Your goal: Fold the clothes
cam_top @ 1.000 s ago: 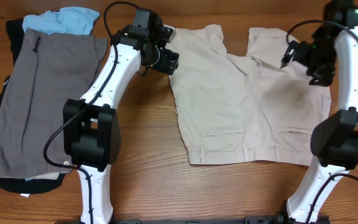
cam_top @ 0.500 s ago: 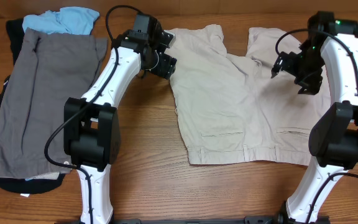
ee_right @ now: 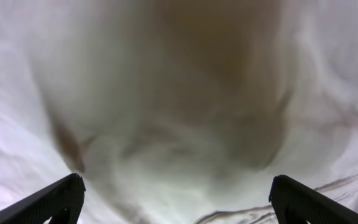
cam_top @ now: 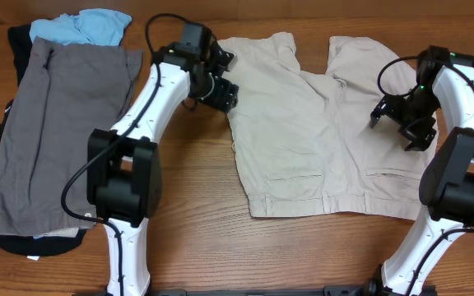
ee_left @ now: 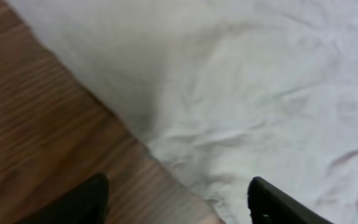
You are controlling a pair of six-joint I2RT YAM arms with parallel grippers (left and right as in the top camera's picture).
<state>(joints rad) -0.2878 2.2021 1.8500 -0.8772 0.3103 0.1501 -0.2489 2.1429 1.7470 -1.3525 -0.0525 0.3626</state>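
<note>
The pale beige shorts (cam_top: 319, 131) lie spread flat on the wooden table, waistband toward the front, two legs toward the back. My left gripper (cam_top: 223, 89) is open and empty, low over the left edge of the left leg; in the left wrist view its open jaws straddle that cloth edge (ee_left: 185, 168) and bare wood. My right gripper (cam_top: 395, 122) is open and empty, over the right half of the shorts; the right wrist view shows only wrinkled beige cloth (ee_right: 179, 112) between its spread fingers (ee_right: 55, 202).
Grey shorts (cam_top: 56, 131) lie at the left on a dark garment (cam_top: 15, 238), with a light blue garment (cam_top: 85, 26) behind them. Bare wood table (cam_top: 196, 214) runs between the two piles and along the front.
My right gripper has moved down and toward the front, from over the right leg onto the shorts' right half. My left gripper has shifted slightly at the left leg's edge.
</note>
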